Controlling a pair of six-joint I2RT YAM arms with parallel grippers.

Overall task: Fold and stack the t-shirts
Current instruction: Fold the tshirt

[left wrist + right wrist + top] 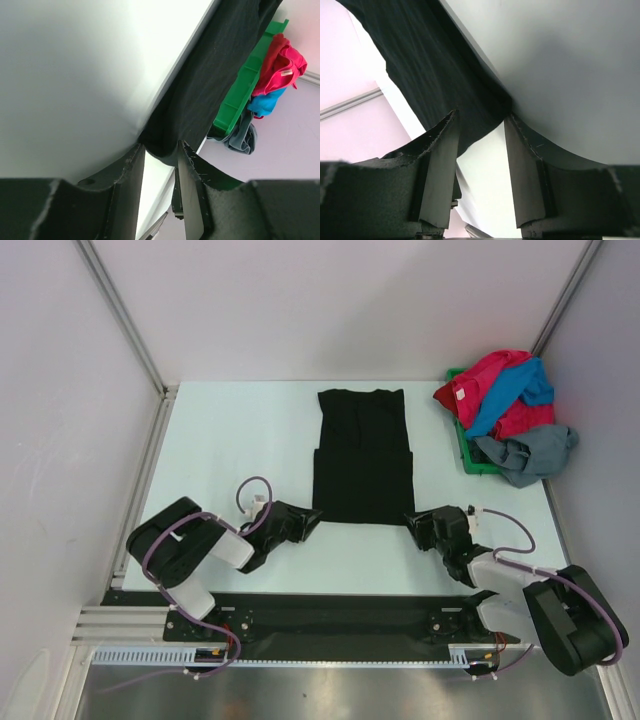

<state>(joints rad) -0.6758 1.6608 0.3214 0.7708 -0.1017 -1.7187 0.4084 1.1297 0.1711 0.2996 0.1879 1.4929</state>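
Note:
The black t-shirt (362, 455) lies flat mid-table with its sides folded in, forming a long strip. My left gripper (308, 521) is at its near left corner and my right gripper (416, 521) at its near right corner. In the left wrist view the left gripper (161, 146) is open, with the black cloth's (210, 75) corner between the fingertips. In the right wrist view the right gripper (481, 116) is open, with the black cloth's (435, 65) corner between its tips. The red-pink (490, 380), blue (530, 387) and grey (532, 452) shirts lie piled at the back right.
A green bin (463, 447) under the shirt pile stands at the back right near the side wall; it also shows in the left wrist view (240, 95). Aluminium frame posts and white walls enclose the table on three sides.

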